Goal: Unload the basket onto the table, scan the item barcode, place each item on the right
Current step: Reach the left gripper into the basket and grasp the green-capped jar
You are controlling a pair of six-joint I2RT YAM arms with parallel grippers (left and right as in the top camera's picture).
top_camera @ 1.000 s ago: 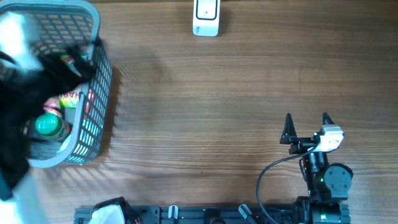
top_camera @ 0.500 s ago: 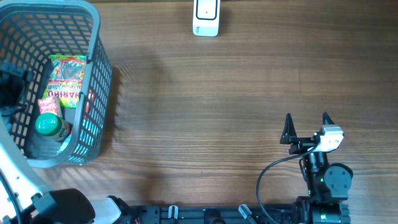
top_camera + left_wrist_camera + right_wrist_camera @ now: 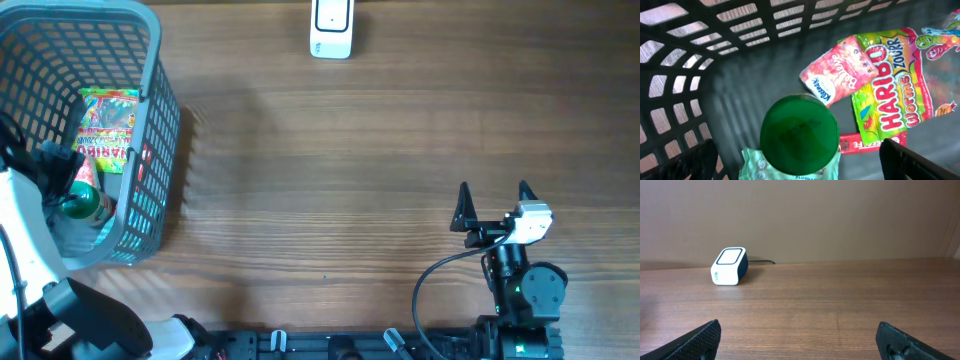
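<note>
A grey basket (image 3: 160,120) at the far left holds a Haribo worms bag (image 3: 108,128), a pink tissue pack (image 3: 840,70), a red bar (image 3: 865,142), a mint-green pack (image 3: 752,162) and a green-capped bottle (image 3: 80,203). My left gripper (image 3: 62,170) hangs inside the basket, open. In the left wrist view the green cap (image 3: 799,134) lies between the spread fingers (image 3: 695,162) of the left gripper (image 3: 800,167), untouched. The white scanner (image 3: 331,28) stands at the table's far edge. My right gripper (image 3: 493,205) is open over bare wood, facing the scanner (image 3: 729,266).
The basket's mesh wall (image 3: 690,75) closes in around the left gripper on the left and above. A black cable (image 3: 440,280) loops by the right arm's base. Bare wooden table (image 3: 340,180) lies between basket and right arm.
The left arm has swung across the basket and come down over the green-capped bottle. The right arm has not moved.
</note>
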